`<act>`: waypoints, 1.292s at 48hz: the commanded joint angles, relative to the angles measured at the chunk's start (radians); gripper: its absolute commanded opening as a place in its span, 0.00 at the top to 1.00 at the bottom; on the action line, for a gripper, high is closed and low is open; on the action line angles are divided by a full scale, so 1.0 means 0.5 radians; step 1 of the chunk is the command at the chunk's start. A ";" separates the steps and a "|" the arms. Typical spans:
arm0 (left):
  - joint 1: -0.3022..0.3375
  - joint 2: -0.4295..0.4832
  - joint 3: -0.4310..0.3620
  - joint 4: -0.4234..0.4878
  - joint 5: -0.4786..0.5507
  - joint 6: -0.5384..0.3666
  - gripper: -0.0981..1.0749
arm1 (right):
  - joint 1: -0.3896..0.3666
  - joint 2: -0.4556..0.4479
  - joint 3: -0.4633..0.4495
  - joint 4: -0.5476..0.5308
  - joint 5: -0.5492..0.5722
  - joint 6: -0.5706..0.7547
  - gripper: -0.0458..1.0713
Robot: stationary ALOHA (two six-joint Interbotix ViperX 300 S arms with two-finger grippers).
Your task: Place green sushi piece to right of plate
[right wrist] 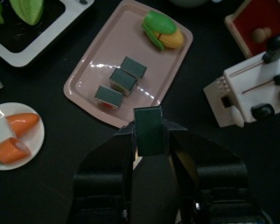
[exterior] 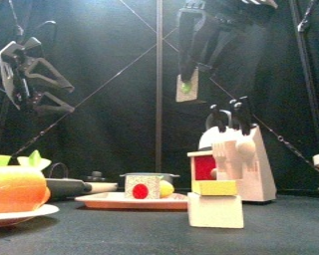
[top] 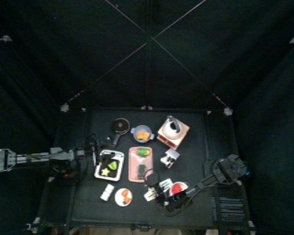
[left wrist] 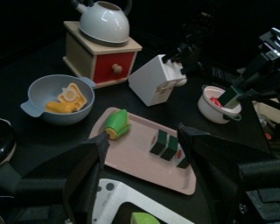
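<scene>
The green sushi piece point(right wrist: 149, 129) is a dark block with a green face, clamped upright between my right gripper's point(right wrist: 150, 142) jaws. In the front view it hangs high above the table in that gripper point(exterior: 187, 88). Below and beside it lies the pink plate point(right wrist: 95, 54) with three dark sushi pieces point(right wrist: 132, 71) and a green-and-orange roll point(right wrist: 164, 28). My left gripper point(left wrist: 145, 156) rests at the table's left side, jaws wide apart with nothing between them, facing the plate point(left wrist: 136, 153).
A white knife block point(right wrist: 254, 87) stands close to the plate's right side. A white dish of orange food point(right wrist: 8, 136) sits at the front. A red-fronted grinder with a kettle point(left wrist: 101, 48), a blue bowl point(left wrist: 38, 92) and a red-and-white cup point(left wrist: 210, 103) stand nearby.
</scene>
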 commanded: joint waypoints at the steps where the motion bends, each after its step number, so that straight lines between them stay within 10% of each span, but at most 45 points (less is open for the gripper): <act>1: -0.009 0.003 -0.034 -0.003 -0.009 0.003 0.10 | 0.021 -0.040 -0.003 0.006 0.028 0.123 0.44; 24: -0.009 0.006 -0.037 -0.003 -0.012 0.003 0.10 | 0.058 -0.031 0.295 0.209 0.071 0.825 0.43; 62: -0.009 0.003 -0.037 0.003 -0.009 0.003 0.10 | -0.144 0.129 0.442 0.230 -0.239 0.844 0.42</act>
